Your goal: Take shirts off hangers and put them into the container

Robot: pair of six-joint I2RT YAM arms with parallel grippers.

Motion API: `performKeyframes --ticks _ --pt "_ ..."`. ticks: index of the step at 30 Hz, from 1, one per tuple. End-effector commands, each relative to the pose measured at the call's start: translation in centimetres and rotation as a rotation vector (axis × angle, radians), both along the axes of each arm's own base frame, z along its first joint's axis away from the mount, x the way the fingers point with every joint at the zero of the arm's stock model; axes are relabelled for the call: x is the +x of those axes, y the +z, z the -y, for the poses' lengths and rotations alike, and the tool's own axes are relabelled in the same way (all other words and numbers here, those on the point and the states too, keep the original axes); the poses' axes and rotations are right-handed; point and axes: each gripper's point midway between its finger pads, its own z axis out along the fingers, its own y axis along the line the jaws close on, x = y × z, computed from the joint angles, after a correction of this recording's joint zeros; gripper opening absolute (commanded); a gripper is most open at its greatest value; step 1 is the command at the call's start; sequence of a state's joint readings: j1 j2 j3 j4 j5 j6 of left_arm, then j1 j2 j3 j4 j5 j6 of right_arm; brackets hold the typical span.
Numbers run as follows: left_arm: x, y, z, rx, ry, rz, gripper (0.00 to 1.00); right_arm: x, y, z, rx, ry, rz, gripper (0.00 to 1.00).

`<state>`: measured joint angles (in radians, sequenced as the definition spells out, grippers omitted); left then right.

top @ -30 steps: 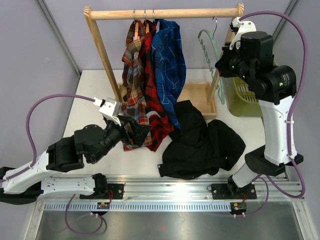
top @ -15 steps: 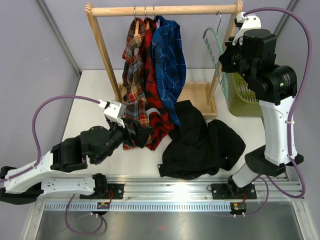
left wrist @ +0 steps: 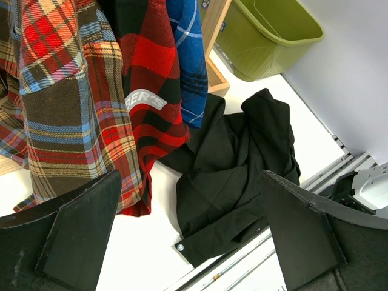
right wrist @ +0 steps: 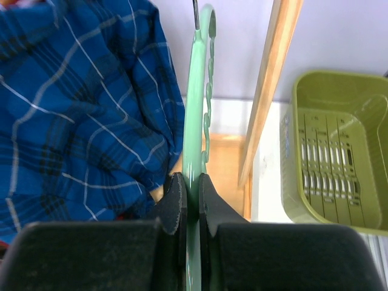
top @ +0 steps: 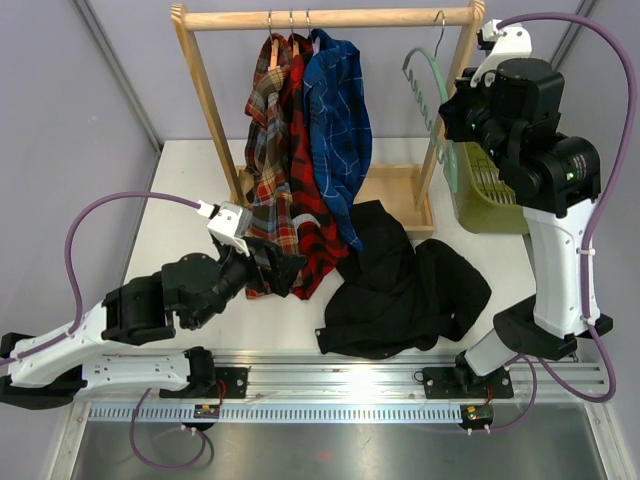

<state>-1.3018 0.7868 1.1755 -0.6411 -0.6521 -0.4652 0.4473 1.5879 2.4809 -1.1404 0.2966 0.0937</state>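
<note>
- So, the right claw (right wrist: 188,195) is pinched tight on the bare green hanger (right wrist: 195,115), whose hook is up at the right end of the rail (top: 330,18).
- Left claw (left wrist: 189,200) is spread wide with nothing in it, well above the table in front of the brown plaid shirt (top: 262,150).
- The black shirt (top: 400,285) is off any hanger, heaped near the front of the table (top: 180,180), stretched roughly left to right.
- From the left claw it lies just to the right. The right claw is way up high, so left looks closer to me.
- The green bin (top: 490,195) sits far right, beyond the shirt, so I'd guess the carry goes rightward.
</note>
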Motion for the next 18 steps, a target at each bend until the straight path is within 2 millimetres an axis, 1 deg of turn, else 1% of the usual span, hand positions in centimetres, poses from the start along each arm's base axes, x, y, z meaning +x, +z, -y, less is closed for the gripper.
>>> performKeyframes --ticks 1,2,5,8,9,10,11,13,14,18 --pt "0.3 1.1 0.2 -0.056 0.024 0.011 0.99 -1.9 6.7 0.8 0.098 -0.005 0.226 0.00" --pt "0.3 0.9 0.3 -0.048 0.022 0.009 0.99 -2.1 6.5 0.7 0.099 0.000 0.217 0.00" --pt "0.3 0.8 0.3 -0.047 0.025 0.005 0.99 -2.6 7.3 0.9 0.118 0.007 0.240 0.00" --pt "0.3 0.9 0.3 -0.048 0.022 0.006 0.99 -2.0 7.3 1.3 0.094 -0.027 0.249 0.00" --pt "0.2 1.2 0.4 -0.052 0.017 0.006 0.99 -1.2 7.2 1.2 0.083 -0.037 0.244 0.00" --pt "0.2 1.0 0.3 -0.045 0.018 0.005 0.99 -0.7 7.0 1.4 0.060 -0.058 0.243 0.00" --pt "0.2 1.1 0.3 -0.048 0.020 0.005 0.99 0.5 6.4 1.0 0.042 -0.067 0.229 0.00" --pt "0.2 1.1 0.1 -0.049 0.021 0.003 0.99 1.9 5.7 1.1 0.011 -0.099 0.215 0.00" --pt "0.2 1.1 0.0 -0.054 0.023 0.000 0.99 3.1 5.0 0.5 0.002 -0.100 0.201 0.00" --pt "0.0 1.0 -0.8 -0.069 0.031 -0.004 0.99 5.3 4.2 -0.5 -0.003 -0.102 0.198 0.00"
